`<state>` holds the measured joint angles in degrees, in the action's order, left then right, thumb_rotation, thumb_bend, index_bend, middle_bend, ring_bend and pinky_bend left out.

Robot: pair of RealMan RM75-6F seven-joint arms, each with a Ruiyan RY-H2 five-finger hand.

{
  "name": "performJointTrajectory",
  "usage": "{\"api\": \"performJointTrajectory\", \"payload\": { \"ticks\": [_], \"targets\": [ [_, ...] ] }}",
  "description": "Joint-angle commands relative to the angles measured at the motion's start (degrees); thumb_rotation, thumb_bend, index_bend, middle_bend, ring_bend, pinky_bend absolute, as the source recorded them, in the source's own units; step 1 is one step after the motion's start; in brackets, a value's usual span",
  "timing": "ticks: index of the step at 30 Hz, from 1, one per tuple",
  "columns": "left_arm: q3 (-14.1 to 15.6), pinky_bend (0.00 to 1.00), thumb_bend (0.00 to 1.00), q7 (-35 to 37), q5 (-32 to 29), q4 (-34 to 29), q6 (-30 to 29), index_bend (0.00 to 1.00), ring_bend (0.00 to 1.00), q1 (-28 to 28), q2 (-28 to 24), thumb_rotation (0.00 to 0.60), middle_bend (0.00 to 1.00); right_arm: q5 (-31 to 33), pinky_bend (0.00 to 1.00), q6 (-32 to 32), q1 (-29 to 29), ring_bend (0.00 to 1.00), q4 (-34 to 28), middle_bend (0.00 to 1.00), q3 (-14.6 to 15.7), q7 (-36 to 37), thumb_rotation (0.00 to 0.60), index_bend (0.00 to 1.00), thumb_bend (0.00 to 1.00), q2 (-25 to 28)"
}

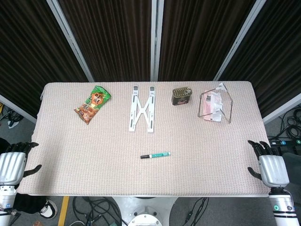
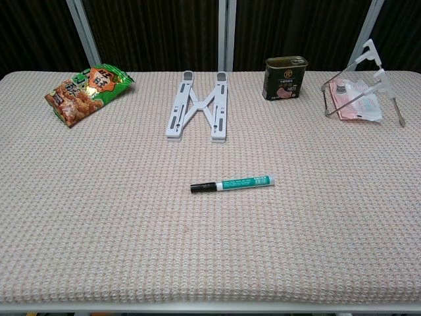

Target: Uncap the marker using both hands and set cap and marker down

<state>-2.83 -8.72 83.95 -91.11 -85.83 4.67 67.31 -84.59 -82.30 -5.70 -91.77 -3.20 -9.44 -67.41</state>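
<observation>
A capped marker (image 1: 155,155) (image 2: 232,184) with a white-and-green barrel and a black cap at its left end lies flat near the middle of the table, closer to the front edge. My left hand (image 1: 14,160) hovers at the table's front left corner, fingers spread, holding nothing. My right hand (image 1: 269,164) sits at the front right corner, fingers likewise apart and empty. Both hands are far from the marker. Neither hand shows in the chest view.
Along the back of the beige table (image 1: 94,174) stand a green snack bag (image 1: 92,104), a white folding stand (image 1: 142,108), a dark tin can (image 1: 181,95) and a wire rack with a pink packet (image 1: 214,104).
</observation>
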Motion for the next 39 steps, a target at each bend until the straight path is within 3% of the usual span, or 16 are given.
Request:
{"api": "performJointTrajectory", "payload": {
  "ticks": [1, 11, 14, 17, 20, 28, 33, 39],
  "targets": [
    [0.01, 0.30, 0.00, 0.05, 0.04, 0.00, 0.02, 0.30, 0.28, 0.01, 0.03, 0.600, 0.35, 0.00, 0.31, 0.11, -0.07, 0.15, -0.05, 0.25, 0.02, -0.11, 0.600, 0.17, 0.05, -0.04],
    [0.02, 0.30, 0.00, 0.86, 0.35, 0.55, 0.04, 0.30, 0.28, 0.11, 0.58, 0.600, 0.35, -0.70, 0.31, 0.49, -0.86, 0.15, -0.82, 0.25, -0.18, -0.94, 0.600, 0.17, 0.05, -0.21],
    [0.02, 0.30, 0.00, 0.81, 0.44, 0.59, 0.32, 0.30, 0.28, 0.33, 0.81, 0.600, 0.35, -2.94, 0.32, -0.88, -1.78, 0.18, -0.65, 0.28, -0.93, -1.03, 0.600, 0.23, 0.05, -1.88],
    [0.18, 0.30, 0.00, 0.69, 0.64, 0.58, 0.59, 0.30, 0.28, 0.47, 1.04, 0.600, 0.35, -6.30, 0.43, -2.80, -3.15, 0.28, 0.19, 0.37, -1.76, -1.51, 0.600, 0.35, 0.08, -5.26],
    [0.28, 0.30, 0.00, 0.70, 0.62, 0.59, 1.06, 0.30, 0.28, 0.67, 1.12, 0.600, 0.35, -7.32, 0.54, -0.59, -5.37, 0.37, -1.97, 0.44, -2.10, -4.35, 0.600, 0.42, 0.11, -7.39],
    [0.47, 0.31, 0.00, 1.78, 0.23, -0.84, 3.17, 0.31, 0.28, 1.55, 0.72, 0.600, 0.35, 2.88, 0.57, 12.91, -12.80, 0.40, -11.69, 0.48, -4.77, -21.61, 0.600, 0.44, 0.14, -11.95],
    [0.59, 0.31, 0.00, 3.33, -0.14, -1.91, 4.44, 0.31, 0.28, 1.99, -0.15, 0.600, 0.35, 9.22, 0.57, 16.58, -17.46, 0.40, -12.71, 0.48, -6.93, -31.82, 0.600, 0.44, 0.16, -17.29],
    [0.76, 0.31, 0.00, 3.69, -0.15, -2.22, 4.94, 0.31, 0.28, 2.22, -0.22, 0.600, 0.35, 14.91, 0.55, 17.18, -20.63, 0.40, -12.16, 0.48, -7.25, -40.25, 0.600, 0.45, 0.16, -22.44]
  ]
}}
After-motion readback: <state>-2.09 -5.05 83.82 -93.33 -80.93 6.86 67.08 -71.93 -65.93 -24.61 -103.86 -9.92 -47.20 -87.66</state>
